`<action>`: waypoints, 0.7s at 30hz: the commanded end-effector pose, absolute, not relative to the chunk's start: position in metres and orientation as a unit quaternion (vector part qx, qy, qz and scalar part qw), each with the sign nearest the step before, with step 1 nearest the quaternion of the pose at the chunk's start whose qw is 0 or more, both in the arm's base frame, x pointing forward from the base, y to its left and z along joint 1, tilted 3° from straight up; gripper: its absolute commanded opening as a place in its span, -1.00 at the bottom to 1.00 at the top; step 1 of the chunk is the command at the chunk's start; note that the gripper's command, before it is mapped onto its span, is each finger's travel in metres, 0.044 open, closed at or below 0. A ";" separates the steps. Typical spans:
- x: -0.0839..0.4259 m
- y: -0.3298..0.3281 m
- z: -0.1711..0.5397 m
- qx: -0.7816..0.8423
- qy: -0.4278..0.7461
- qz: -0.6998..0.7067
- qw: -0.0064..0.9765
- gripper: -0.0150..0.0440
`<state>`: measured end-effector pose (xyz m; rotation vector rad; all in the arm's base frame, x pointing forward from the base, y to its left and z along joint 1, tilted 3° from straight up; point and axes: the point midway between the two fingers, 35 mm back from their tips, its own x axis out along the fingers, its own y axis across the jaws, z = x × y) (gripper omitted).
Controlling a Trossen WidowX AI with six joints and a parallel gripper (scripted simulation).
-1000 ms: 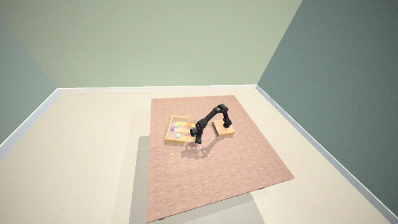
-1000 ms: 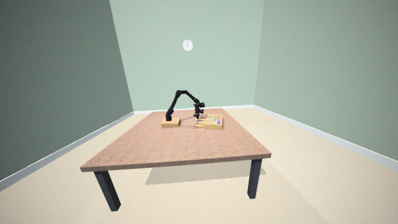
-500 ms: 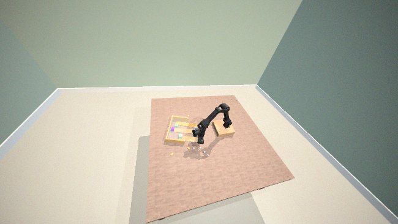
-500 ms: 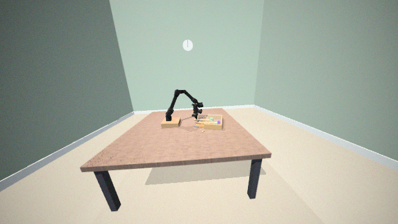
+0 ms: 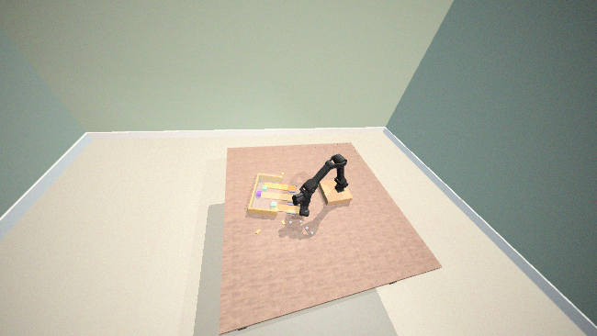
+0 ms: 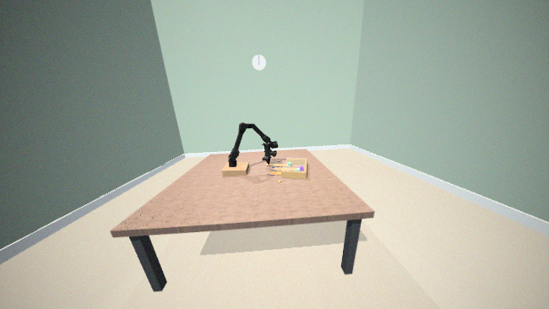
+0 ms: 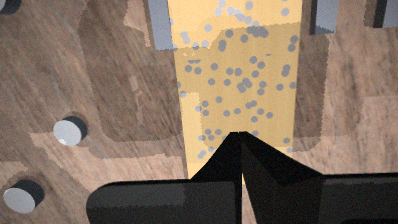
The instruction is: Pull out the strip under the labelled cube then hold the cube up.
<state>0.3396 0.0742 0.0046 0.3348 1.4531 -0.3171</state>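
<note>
Strip (image 5: 287,208) (image 6: 276,165) (image 7: 235,95) with grey dots lies beneath the tool (image 5: 304,213) (image 6: 269,163) (image 7: 239,133), whose fingers are closed together.
</note>
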 end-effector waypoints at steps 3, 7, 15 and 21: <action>0.325 0.079 -0.001 0.149 0.667 -0.144 0.715 -0.49; 0.319 0.081 -0.002 0.149 0.668 -0.144 0.715 -0.49; 0.309 0.086 -0.003 0.149 0.668 -0.144 0.715 -0.49; 0.301 0.089 -0.003 0.149 0.668 -0.144 0.714 -0.49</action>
